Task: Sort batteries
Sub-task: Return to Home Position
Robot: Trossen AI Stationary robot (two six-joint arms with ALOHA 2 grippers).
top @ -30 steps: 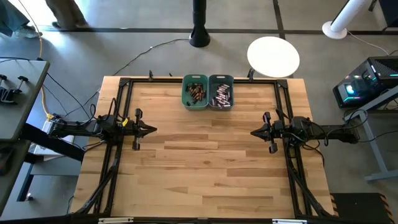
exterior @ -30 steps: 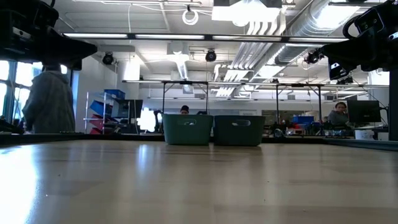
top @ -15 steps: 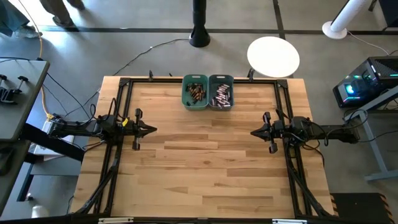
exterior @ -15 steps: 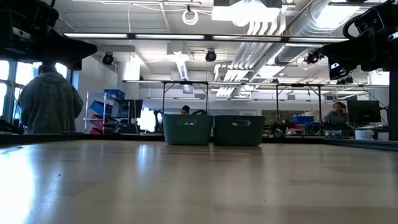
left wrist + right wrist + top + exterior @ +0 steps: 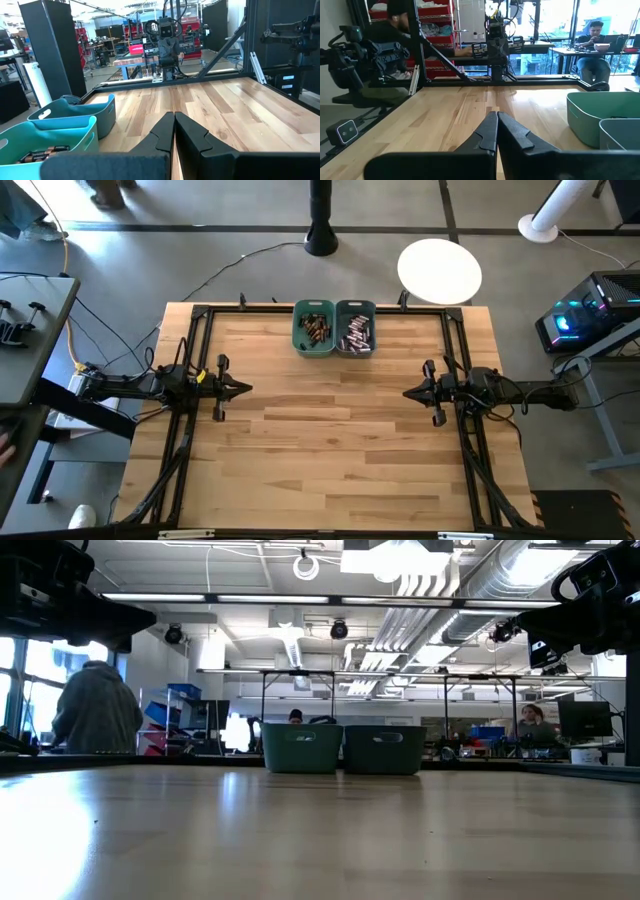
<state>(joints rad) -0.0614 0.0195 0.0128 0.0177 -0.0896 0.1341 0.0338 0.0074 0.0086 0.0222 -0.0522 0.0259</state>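
Note:
Two small bins stand side by side at the table's far edge. The green bin holds copper-brown and dark batteries. The blue-grey bin holds silvery-pink batteries. My left gripper hovers shut above the table near its left edge, pointing level toward the right. My right gripper hovers shut near the right edge, pointing level toward the left. In the left wrist view my left gripper has nothing between its fingers; likewise my right gripper in its own view.
Bare wooden tabletop lies between the two grippers and toward the near edge. A black frame runs along the table's sides. A person walks in the room behind the table, and another person sits at a desk.
Neither arm has moved. A person in the room behind the table has walked a little.

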